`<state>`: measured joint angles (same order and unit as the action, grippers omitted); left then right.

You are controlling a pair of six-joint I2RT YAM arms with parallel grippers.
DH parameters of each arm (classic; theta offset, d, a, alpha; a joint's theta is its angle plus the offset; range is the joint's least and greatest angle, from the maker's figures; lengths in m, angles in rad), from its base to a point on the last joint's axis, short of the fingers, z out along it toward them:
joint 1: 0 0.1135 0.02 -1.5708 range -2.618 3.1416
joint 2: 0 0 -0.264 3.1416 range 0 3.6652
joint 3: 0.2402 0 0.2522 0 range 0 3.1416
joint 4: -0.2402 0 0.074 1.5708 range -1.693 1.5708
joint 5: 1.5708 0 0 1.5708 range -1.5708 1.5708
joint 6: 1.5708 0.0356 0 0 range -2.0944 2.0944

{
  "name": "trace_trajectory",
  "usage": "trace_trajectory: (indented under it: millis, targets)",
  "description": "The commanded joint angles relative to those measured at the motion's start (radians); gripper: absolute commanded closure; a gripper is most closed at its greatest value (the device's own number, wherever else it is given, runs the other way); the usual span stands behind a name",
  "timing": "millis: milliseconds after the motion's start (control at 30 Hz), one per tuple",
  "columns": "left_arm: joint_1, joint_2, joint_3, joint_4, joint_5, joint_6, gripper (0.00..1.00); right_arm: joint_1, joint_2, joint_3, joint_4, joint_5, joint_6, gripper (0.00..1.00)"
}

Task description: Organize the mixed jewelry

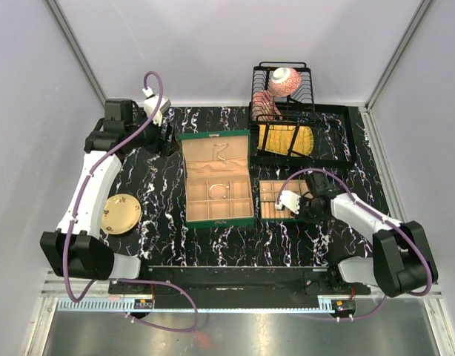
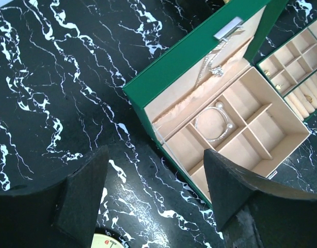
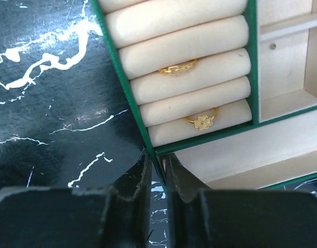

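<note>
A large open green box (image 1: 216, 178) stands mid-table. It holds a silver bangle (image 2: 212, 123) in a rear compartment and a thin chain (image 2: 216, 70) hanging in its lid. A small green box (image 1: 276, 200) lies to its right. Its ring rolls carry a gold link ring (image 3: 177, 67) and a gold clover ring (image 3: 202, 122). My right gripper (image 3: 157, 160) is shut at that box's near corner, with the green wall (image 3: 128, 98) running between the fingertips. My left gripper (image 2: 156, 155) is open and empty above bare table, left of the large box.
A round gold plate (image 1: 121, 213) lies at the left by the left arm. A black dish rack (image 1: 283, 111) with a pink bowl (image 1: 283, 80) and a yellow item stands at the back right. The table is black marble (image 1: 161, 222).
</note>
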<state>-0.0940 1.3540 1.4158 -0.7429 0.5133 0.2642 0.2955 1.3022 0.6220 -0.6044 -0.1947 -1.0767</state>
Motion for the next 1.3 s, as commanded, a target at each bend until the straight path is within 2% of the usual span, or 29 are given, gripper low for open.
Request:
trace_trajectory:
  millis: [0,167,467,800,1033,1267]
  targets:
    - [0.022,0.031,0.048,0.011,0.03,0.017,0.23,0.022,0.0,-0.06,-0.031,-0.009,-0.017,0.87]
    - [0.036,0.057,0.066,0.007,0.021,0.021,0.23,0.031,-0.056,-0.071,-0.084,-0.014,-0.031,1.0]
    - [0.05,0.108,0.097,-0.001,0.005,0.027,0.23,0.033,-0.19,-0.045,-0.247,-0.045,-0.089,1.0]
    - [0.06,0.152,0.129,-0.004,0.004,0.003,0.23,0.033,-0.297,0.133,-0.437,-0.111,-0.08,1.0]
    - [0.076,0.152,0.143,0.022,0.004,-0.036,0.23,0.039,-0.278,0.275,-0.511,-0.143,-0.068,1.0]
    - [0.129,0.137,0.12,0.088,0.025,-0.112,0.22,0.132,-0.195,0.416,-0.509,-0.131,0.015,1.0]
